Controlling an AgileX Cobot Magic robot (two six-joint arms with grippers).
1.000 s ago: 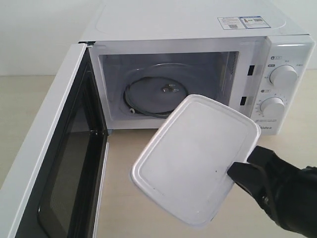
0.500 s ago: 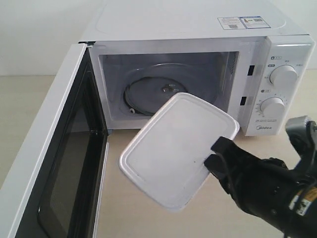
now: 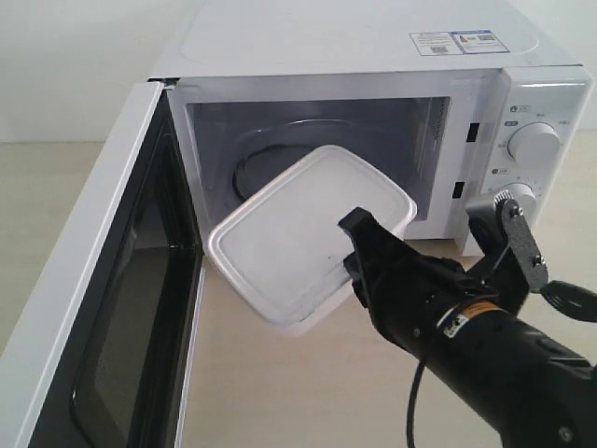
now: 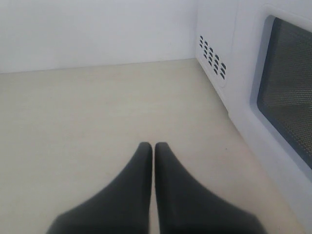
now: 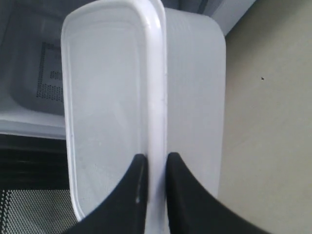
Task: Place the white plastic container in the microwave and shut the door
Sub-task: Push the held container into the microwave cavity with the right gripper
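The white plastic container [image 3: 298, 233] hangs tilted at the microwave's [image 3: 373, 56] open mouth, its far end just inside the cavity over the glass turntable [image 3: 256, 159]. My right gripper [image 3: 353, 245] is shut on the rim of its lid; the right wrist view shows the container [image 5: 107, 87] with my right gripper [image 5: 156, 161] pinching that rim. The door [image 3: 93, 308] stands swung wide open on the left. My left gripper [image 4: 153, 148] is shut and empty above the table, beside the door's [image 4: 287, 92] windowed outer face.
Two round dials [image 3: 534, 142] sit on the microwave's right panel, close to my right arm's wrist joint [image 3: 508, 233]. The beige tabletop [image 3: 280, 392] runs in front of the microwave. A white wall [image 4: 97, 29] stands behind.
My right arm has carried the container leftward, from in front of the microwave to its opening. The arm reaches further into view. The door has not moved.
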